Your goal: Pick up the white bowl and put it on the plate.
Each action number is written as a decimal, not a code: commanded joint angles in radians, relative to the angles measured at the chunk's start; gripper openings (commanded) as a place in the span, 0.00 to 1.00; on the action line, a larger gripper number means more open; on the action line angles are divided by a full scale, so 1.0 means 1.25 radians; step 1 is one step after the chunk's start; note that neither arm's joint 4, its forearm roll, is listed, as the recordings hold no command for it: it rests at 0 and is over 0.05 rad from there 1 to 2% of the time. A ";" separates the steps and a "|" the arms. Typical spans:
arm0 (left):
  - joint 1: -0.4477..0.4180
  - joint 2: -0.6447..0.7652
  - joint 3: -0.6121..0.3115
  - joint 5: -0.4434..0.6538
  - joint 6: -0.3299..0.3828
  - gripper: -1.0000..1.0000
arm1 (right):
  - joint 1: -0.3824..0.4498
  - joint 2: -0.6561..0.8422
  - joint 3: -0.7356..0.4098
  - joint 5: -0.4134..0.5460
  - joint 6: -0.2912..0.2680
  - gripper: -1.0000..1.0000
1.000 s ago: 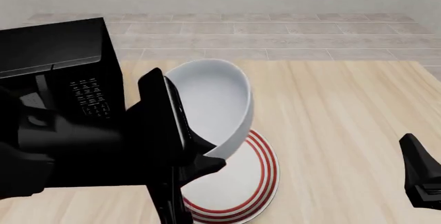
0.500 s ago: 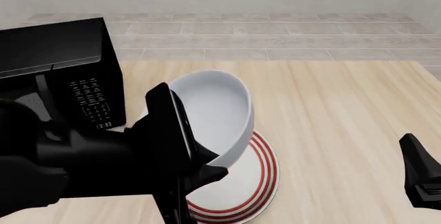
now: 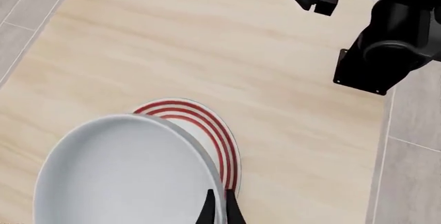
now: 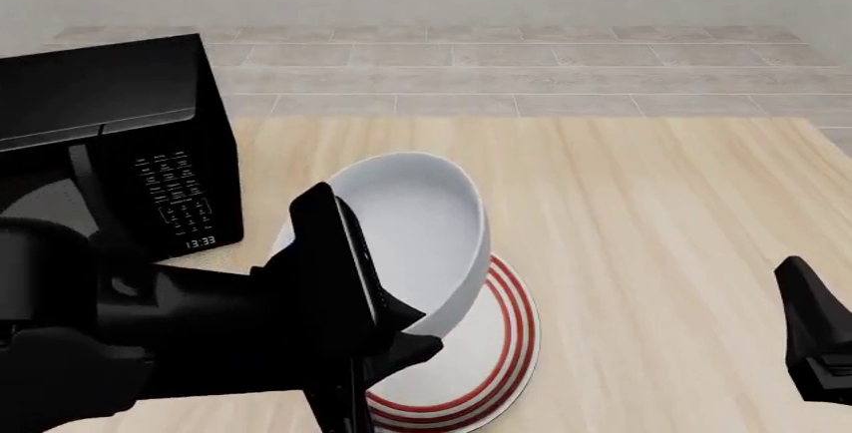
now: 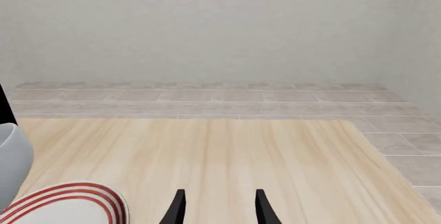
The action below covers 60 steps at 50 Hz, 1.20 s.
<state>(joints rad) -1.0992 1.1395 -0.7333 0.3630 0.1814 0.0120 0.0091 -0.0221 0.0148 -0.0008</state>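
Light wood desk (image 4: 665,214) carries everything. Black microwave (image 4: 120,144) sits at the far left of the desk, keypad facing the bowl. Left arm (image 4: 160,333), big and black, comes in low from the left in the front view. White bowl (image 4: 419,223) is tilted, opening toward the arm, lifted over the plate's left part; in the front view its lower edge looks close to the plate, contact unclear. Plate (image 4: 500,338) with red rings lies flat on the desk, partly hidden under the bowl. Left gripper (image 3: 217,211) fingers pinched narrow on the white bowl's rim, one each side of the wall. Right gripper (image 5: 217,203) at the desk's right edge, well apart, fingers spread and holding nothing.
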 commanded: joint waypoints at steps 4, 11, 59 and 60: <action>0.000 0.004 0.031 -0.044 -0.011 0.00 | 0.000 -0.003 -0.005 0.008 0.000 1.00; -0.003 0.007 0.040 -0.057 -0.020 0.00 | 0.001 0.000 0.000 0.001 0.000 1.00; 0.002 0.097 0.084 -0.150 -0.046 0.00 | 0.001 0.004 0.009 -0.013 0.000 1.00; 0.002 0.101 0.086 -0.153 -0.047 0.00 | 0.000 0.004 0.009 -0.013 0.000 1.00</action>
<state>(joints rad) -1.1048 1.2404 -0.6278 0.1991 0.1230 0.0127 0.0149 -0.0114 -0.0015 -0.0005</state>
